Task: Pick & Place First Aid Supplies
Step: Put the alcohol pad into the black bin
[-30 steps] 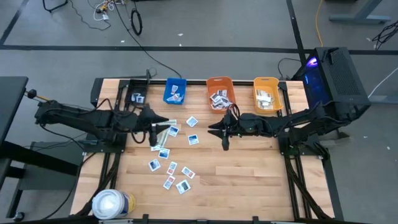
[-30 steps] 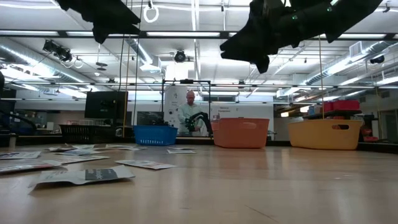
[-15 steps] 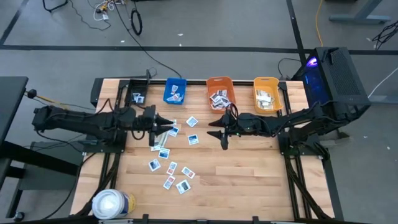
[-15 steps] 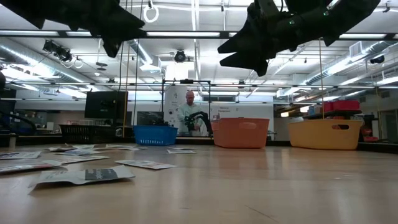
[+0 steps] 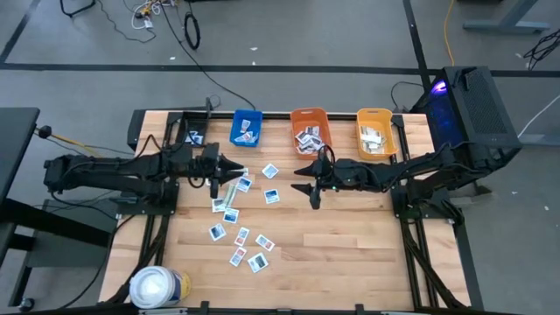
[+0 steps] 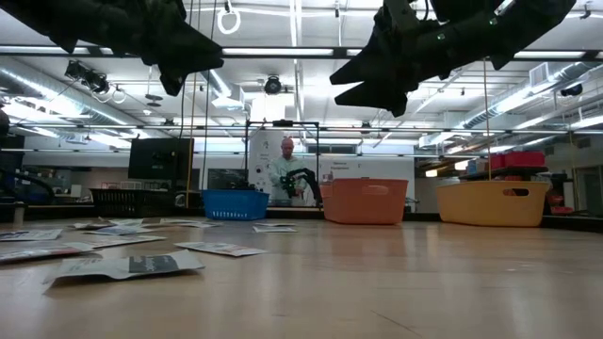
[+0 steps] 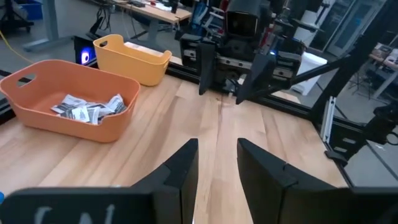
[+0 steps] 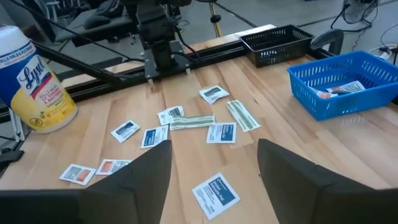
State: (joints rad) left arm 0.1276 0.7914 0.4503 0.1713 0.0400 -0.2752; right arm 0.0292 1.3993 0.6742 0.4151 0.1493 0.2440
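packets (image 5: 238, 234) – flat glossy rectangles, centre-left on pale planked table (image 5: 350, 254) | left gripper (image 5: 238, 166) – narrow gap, seemingly empty | right gripper (image 5: 304, 182) – spread, released, empty

The wooden table (image 5: 350, 245) carries scattered packets (image 5: 238, 234), four bins (image 5: 309, 131) and a white roll (image 5: 157, 287).

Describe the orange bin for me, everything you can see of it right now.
The orange bin is a rectangular plastic tub with rounded corners, slightly flared walls and a slot handle in its end. It stands upright on the table's far edge, between the blue bin and the yellow bin, apart from both. A small heap of white packets lies inside. No gripper touches it.
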